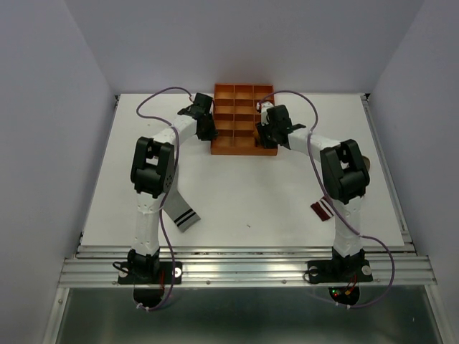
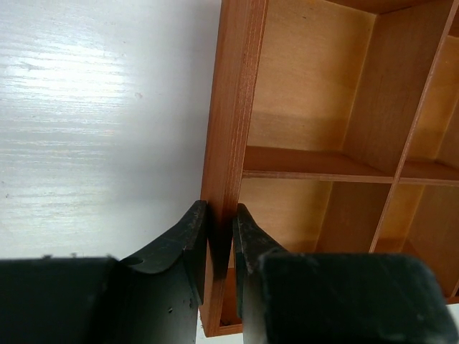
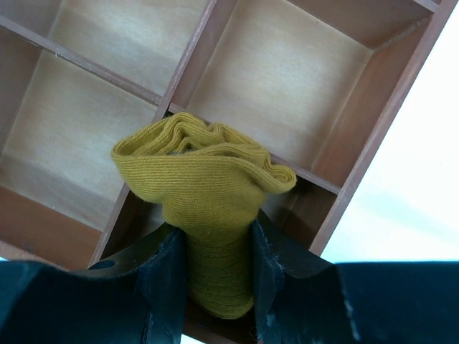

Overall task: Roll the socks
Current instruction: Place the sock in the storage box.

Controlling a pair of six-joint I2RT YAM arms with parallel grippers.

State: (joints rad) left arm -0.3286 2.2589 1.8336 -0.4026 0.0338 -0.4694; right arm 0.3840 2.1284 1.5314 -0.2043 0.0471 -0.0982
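A rolled mustard yellow sock (image 3: 204,179) is clamped between the jaws of my right gripper (image 3: 217,236), which is shut on it and holds it in the front right compartment of the orange tray (image 3: 373,143). My left gripper (image 2: 220,215) is shut on the tray's left wall (image 2: 233,107), one finger outside and one inside. From above, the left gripper (image 1: 209,132) sits at the left side of the tray (image 1: 244,92) and the right gripper (image 1: 264,135) over its right part. A grey sock (image 1: 182,211) with black-white stripes lies flat by the left arm. A taupe-brown sock (image 1: 320,210) shows partly behind the right arm.
The tray stands at the back middle of the white table (image 1: 251,193). Its compartments in both wrist views hold nothing but the mustard yellow sock. Metal rails (image 1: 244,269) run along the table's near edge, and grey walls close in the sides.
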